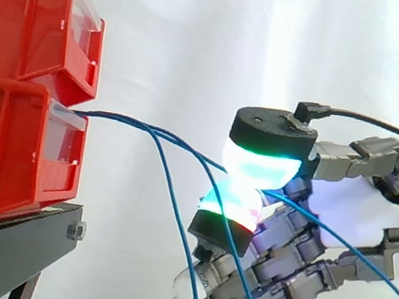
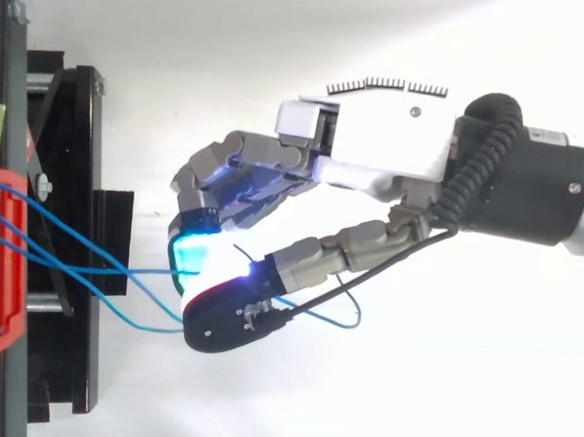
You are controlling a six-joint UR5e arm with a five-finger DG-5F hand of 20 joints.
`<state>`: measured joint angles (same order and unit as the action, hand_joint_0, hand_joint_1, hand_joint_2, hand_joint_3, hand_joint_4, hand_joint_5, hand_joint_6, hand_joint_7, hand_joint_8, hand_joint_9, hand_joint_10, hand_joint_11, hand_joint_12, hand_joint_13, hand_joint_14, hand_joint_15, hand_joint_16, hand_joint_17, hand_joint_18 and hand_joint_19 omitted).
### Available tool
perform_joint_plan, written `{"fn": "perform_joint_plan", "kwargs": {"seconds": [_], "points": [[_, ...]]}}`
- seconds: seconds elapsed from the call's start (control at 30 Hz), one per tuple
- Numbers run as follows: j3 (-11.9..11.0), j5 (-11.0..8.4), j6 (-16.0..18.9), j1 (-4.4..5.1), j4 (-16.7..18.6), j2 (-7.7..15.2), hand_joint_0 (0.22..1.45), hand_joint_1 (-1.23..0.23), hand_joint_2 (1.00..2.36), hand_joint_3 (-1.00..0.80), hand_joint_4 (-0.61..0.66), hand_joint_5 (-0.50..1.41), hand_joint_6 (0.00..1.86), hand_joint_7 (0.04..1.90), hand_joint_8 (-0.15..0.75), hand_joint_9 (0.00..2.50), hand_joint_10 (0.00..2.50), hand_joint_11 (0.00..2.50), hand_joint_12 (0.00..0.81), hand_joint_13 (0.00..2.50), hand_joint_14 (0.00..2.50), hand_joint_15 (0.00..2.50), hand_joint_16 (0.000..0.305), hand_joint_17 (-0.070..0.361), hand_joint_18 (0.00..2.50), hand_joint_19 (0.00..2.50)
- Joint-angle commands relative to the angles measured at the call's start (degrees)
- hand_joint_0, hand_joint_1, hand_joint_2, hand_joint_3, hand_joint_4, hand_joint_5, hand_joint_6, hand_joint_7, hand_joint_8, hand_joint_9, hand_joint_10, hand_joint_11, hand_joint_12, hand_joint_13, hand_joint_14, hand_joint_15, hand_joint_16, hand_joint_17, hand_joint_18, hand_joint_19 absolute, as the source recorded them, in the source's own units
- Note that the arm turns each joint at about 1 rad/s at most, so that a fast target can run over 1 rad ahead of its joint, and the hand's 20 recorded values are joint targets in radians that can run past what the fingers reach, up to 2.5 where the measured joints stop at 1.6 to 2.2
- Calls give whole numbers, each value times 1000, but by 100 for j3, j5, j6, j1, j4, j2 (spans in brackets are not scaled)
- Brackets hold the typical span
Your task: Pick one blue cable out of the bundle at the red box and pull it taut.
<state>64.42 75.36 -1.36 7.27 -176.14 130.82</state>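
Two red bins are stacked at the left, the upper bin [image 1: 32, 14] on the lower bin [image 1: 6, 152]; both stand on one black stand [image 1: 7, 249] before a white curtain [image 1: 274, 41]. Three blue cables [image 1: 115, 117] come out together at the front of the lower bin, just under its top edge; from above they leave the red edge side by side and spread as they run towards the hand.

The one hand [image 2: 384, 145] reaches in from the right, well apart from the bins; it is closed in a pinch on a single cable. Two glowing pads [image 1: 257, 165] press together, one above and one below, cyan and green with a streak of red along the lower one's black housing; the other fingers are curled beneath them and hold nothing.

The pinched cable [image 1: 198, 157] runs from the lower bin to the pads in a nearly straight, gently falling line; past the pinch it goes on down to the right across the hand. The other two cables [image 1: 176, 213] are free of the pinch; they branch off near the bin and hang steeply down in front of the curled fingers, leaving the side view at the bottom edge.
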Motion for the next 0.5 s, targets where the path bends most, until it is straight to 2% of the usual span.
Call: {"fn": "perform_joint_plan", "kwargs": {"seconds": [0.0,0.07,0.13,0.17,0.47], "points": [[0,-118,-427,-7,-149,-101,603,-824,1024,-120,250,-137,848,1352,365,672,9,338,430,393,0,52,62,140,543,209],[0,-294,-620,2,-237,-154,601,-824,1024,-116,245,-137,848,1352,364,666,9,331,430,388,2,49,62,140,540,210],[0,-373,-682,2,-281,-189,600,-823,1024,-113,245,-136,847,1346,363,659,9,318,430,385,0,49,62,140,537,207],[0,-487,-743,2,-334,-198,600,-823,1024,-113,246,-136,846,1349,362,651,9,316,430,382,2,51,62,140,535,205],[0,-795,-936,2,-764,-207,600,-822,1024,-112,246,-134,845,1354,359,644,9,312,428,375,0,45,62,140,530,206]]}}
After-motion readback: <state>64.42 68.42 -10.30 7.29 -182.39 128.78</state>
